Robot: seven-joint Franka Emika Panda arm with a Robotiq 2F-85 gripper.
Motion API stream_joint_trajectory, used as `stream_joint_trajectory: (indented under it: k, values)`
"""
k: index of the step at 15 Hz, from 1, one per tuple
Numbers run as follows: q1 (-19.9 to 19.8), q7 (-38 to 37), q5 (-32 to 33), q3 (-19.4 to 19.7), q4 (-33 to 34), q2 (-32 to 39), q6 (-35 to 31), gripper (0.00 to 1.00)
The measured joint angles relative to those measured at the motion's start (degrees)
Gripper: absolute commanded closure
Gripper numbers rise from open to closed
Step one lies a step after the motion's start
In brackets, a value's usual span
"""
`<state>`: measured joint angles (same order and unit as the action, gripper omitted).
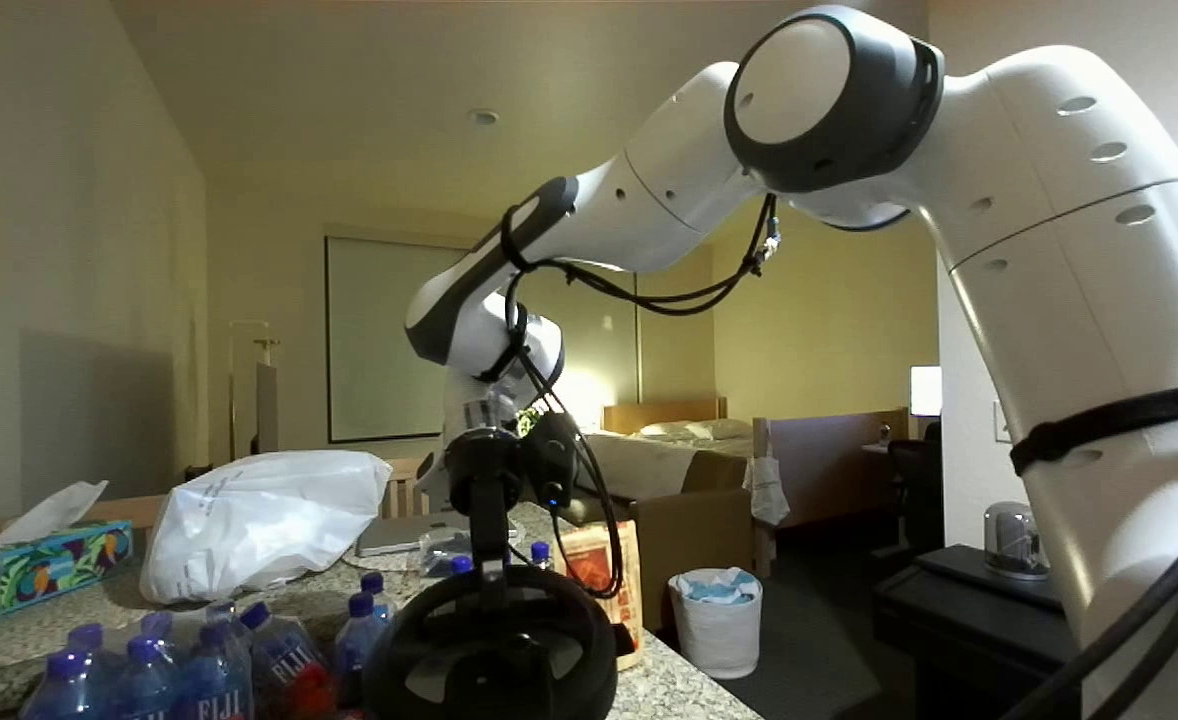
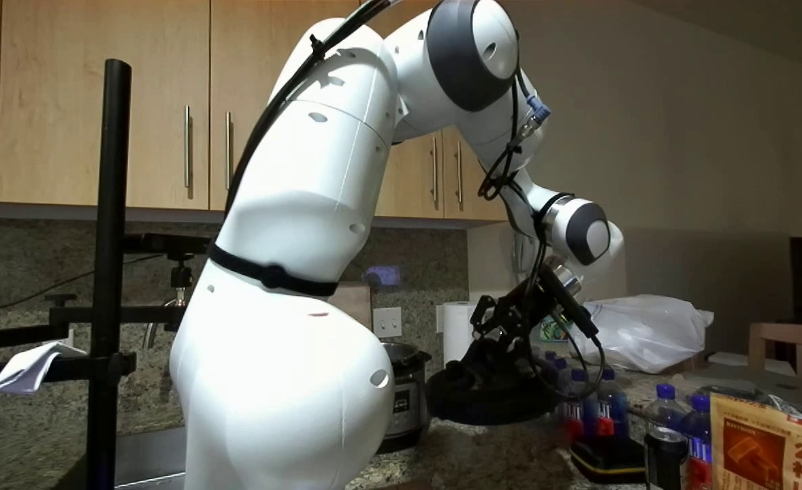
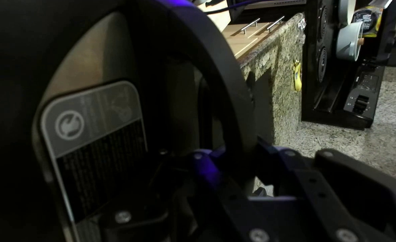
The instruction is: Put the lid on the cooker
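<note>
The lid (image 1: 494,680) is large, round and dark, and hangs in the air in both exterior views. In an exterior view it is nearly level, just right of the cooker (image 2: 406,401), and a little above the counter. The cooker is a steel and black pot with its top uncovered, partly hidden behind the arm's base. My gripper (image 2: 474,366) is shut on the lid from above. In the wrist view the lid's curved black part (image 3: 226,72) runs between my fingers (image 3: 240,158), with a label plate on the left.
Several water bottles (image 1: 184,665) stand beside the lid. A white plastic bag (image 1: 269,520) and a tissue box (image 1: 67,562) lie behind them. A paper towel roll (image 2: 457,333), a black case (image 2: 608,457), a can (image 2: 665,456) and a snack bag (image 2: 772,442) are on the counter.
</note>
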<state>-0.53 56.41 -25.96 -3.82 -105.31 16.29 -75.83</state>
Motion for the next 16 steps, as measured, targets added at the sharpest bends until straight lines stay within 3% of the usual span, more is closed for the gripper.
stream_joint_trajectory:
  k: [9,16]
  values:
    - [0.27,0.89,-0.06,-1.55,0.24,1.55,0.00,0.97]
    - [1.58,2.84,-0.12,-4.49,5.92,1.51,5.06,0.97]
